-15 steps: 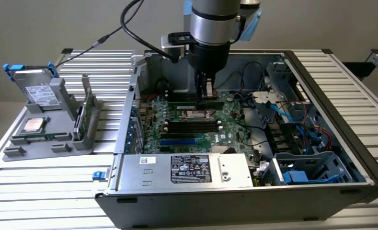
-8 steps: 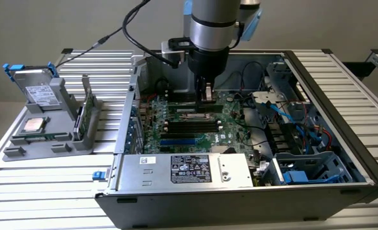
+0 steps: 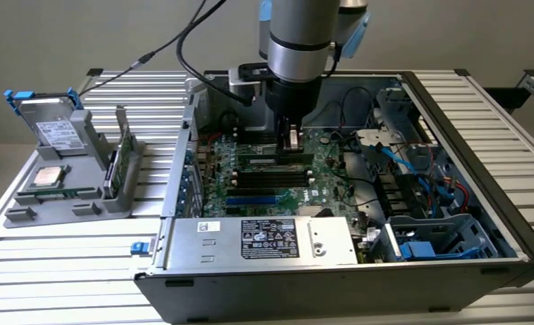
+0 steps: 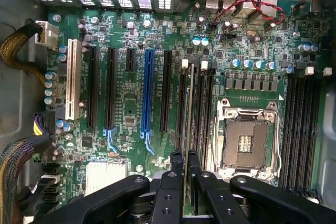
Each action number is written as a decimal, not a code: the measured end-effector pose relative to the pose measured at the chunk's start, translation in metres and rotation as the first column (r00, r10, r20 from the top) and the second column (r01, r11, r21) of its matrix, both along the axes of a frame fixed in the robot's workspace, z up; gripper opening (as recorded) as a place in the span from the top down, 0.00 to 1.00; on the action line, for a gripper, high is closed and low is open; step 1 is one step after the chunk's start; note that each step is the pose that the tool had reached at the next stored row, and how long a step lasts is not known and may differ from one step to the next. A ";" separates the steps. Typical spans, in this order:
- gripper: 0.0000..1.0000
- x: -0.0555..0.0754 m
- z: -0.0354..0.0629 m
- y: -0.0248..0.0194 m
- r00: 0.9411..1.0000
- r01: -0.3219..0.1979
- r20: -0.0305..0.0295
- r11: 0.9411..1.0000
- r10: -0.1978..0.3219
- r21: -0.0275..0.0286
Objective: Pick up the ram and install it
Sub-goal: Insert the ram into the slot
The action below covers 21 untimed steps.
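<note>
In the wrist view the ram (image 4: 188, 103) shows edge-on as a thin green strip. It runs between my fingertips and along the black memory slots (image 4: 202, 103) beside the empty processor socket (image 4: 245, 142). My gripper (image 4: 185, 160) is shut on the ram between its ends, one finger on each face. Whether the ram sits in a slot I cannot tell. In the exterior view the gripper (image 3: 290, 143) reaches straight down into the open computer case (image 3: 483, 135), just above the motherboard (image 3: 276, 176).
Expansion slots, one of them blue (image 4: 147, 90), lie beside the memory slots. Cable bundles (image 4: 16, 45) sit at the board's edge. A power supply (image 3: 267, 240) fills the case's near side. On the exterior view's left, a grey fixture (image 3: 59, 196) holds a green card (image 3: 118, 159) and a silver processor (image 3: 48, 176).
</note>
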State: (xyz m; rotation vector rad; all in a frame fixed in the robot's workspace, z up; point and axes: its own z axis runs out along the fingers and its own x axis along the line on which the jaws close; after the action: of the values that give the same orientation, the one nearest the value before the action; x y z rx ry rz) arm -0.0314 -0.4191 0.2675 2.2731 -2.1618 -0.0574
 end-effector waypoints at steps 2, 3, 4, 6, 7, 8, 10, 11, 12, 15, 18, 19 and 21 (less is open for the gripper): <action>0.85 0.000 -0.0037 0.0003 1.000 0.000 0.000 1.000 0.000 0.000; 0.85 0.000 -0.0055 0.0003 1.000 0.000 0.000 1.000 0.000 0.000; 0.85 0.000 -0.0073 0.0004 1.000 0.000 0.000 1.000 0.000 0.000; 0.85 0.000 -0.0110 0.0005 1.000 0.000 -0.001 1.000 0.000 0.000; 0.85 -0.001 -0.0128 0.0006 1.000 0.000 -0.001 1.000 0.000 0.000; 0.85 -0.001 -0.0146 0.0006 1.000 0.000 -0.002 1.000 0.000 0.000; 0.85 -0.001 -0.0182 0.0006 1.000 0.000 -0.003 1.000 0.000 0.000; 0.85 -0.001 -0.0200 0.0006 1.000 0.000 -0.003 1.000 0.000 0.000; 0.85 -0.001 -0.0219 0.0007 1.000 0.000 -0.003 1.000 0.000 0.000; 0.85 -0.001 -0.0266 0.0018 1.000 0.000 -0.005 1.000 0.000 0.000; 0.85 -0.001 -0.0295 0.0033 1.000 -0.001 -0.009 1.000 0.001 -0.003; 0.85 -0.001 -0.0295 0.0033 1.000 -0.001 -0.010 1.000 0.001 -0.004; 0.85 -0.001 -0.0303 0.0036 1.000 -0.001 -0.011 1.000 0.001 -0.006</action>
State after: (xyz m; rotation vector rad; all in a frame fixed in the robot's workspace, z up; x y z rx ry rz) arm -0.0327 -0.4155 0.2372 2.2645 -2.1528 -0.0630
